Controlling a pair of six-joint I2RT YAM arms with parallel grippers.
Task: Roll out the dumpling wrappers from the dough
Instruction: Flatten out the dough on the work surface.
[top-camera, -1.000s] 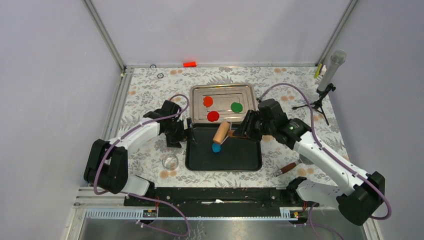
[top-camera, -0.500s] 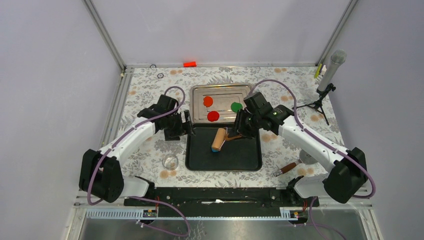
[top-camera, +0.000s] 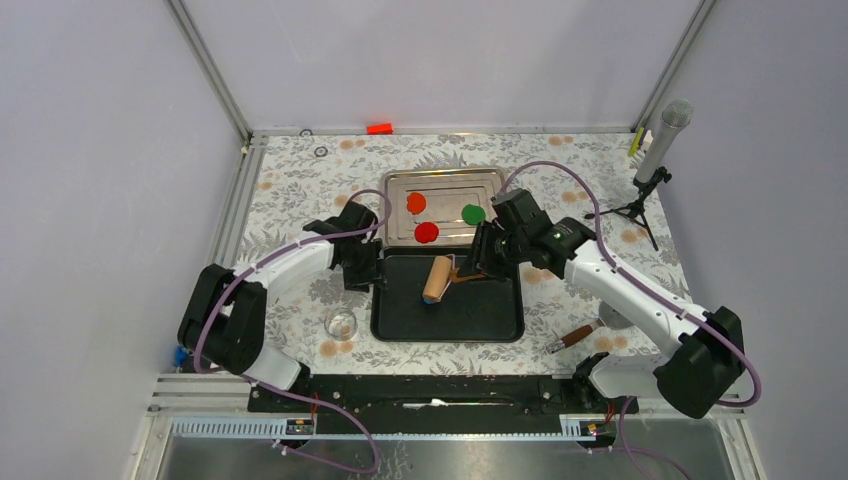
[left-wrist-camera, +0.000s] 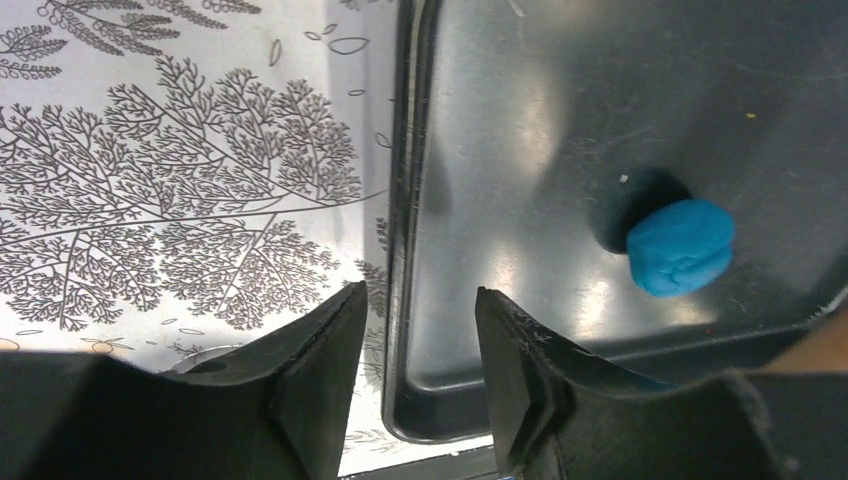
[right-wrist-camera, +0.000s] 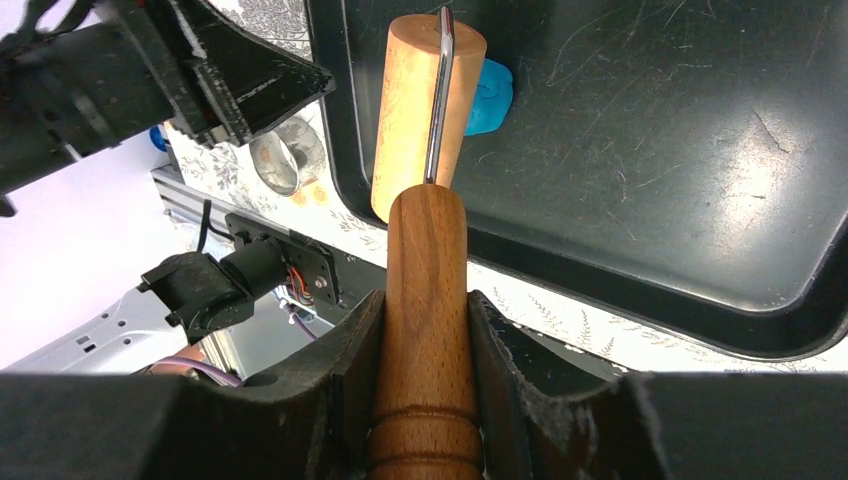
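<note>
Showing the dough (left-wrist-camera: 681, 246) as a small, thick, bright blue lump, rounded and a little wider than deep, pointing no clear way. Lying on the black tray (top-camera: 480, 315), left of middle, partly under the near end of the wooden roller (top-camera: 437, 278). Running the roller's long axis near to far, leaning slightly right at the far end. Clamping the roller's handle (right-wrist-camera: 427, 300) between the fingers of the right gripper (right-wrist-camera: 425, 315). Straddling the tray's left rim with the left gripper (left-wrist-camera: 415, 330), jaws standing partly apart and clear of it. Resting the dumpling wrappers (top-camera: 427, 232), red, orange and green discs, flat in the silver tray (top-camera: 445, 178) beyond.
</note>
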